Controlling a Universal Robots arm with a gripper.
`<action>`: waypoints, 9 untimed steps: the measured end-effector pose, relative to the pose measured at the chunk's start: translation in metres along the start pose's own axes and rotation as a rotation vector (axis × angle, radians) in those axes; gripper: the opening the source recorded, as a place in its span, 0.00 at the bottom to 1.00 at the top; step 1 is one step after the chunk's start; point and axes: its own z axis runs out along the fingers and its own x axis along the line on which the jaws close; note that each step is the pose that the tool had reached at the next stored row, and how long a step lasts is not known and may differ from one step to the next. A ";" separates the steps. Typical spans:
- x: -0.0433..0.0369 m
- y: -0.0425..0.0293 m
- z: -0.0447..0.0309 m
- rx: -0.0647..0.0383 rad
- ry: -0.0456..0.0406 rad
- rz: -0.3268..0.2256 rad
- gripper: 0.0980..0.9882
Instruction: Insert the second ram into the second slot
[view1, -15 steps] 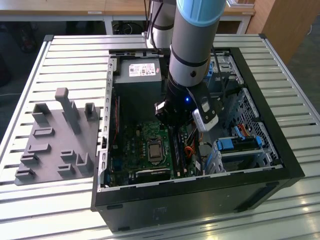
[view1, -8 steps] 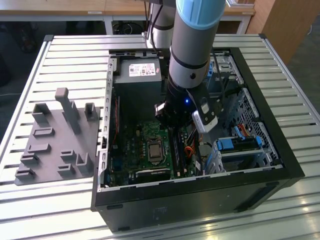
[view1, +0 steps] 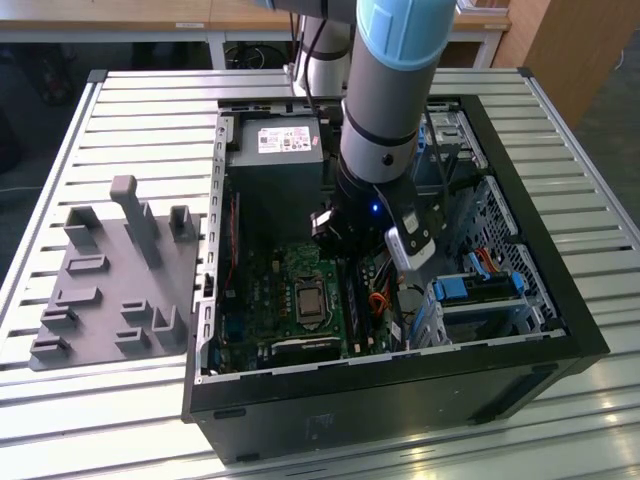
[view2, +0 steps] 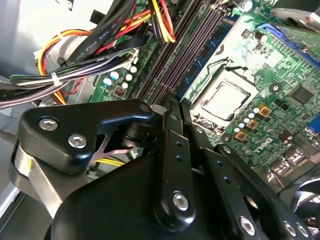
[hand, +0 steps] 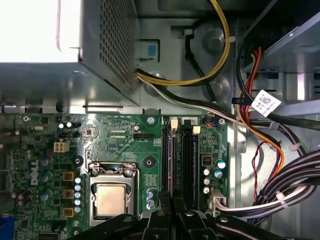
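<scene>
In the second wrist view the black gripper is closest. Its tips are pinched together right over the long dark slots. In the first wrist view a thin bluish strip, likely the second ram on edge, sits in the slot that runs away from the gripper; I cannot tell if they touch. Beside it lies the green board with its square chip. Farther off, the exterior view shows the arm reaching into the black computer box on the ribbed table.
</scene>
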 end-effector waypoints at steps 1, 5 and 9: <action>-0.0002 0.0000 0.0007 0.000 0.0013 0.000 0.04; -0.0013 -0.0001 0.0036 0.000 0.0041 -0.008 0.04; -0.0021 -0.0002 0.0059 0.000 0.0062 -0.014 0.04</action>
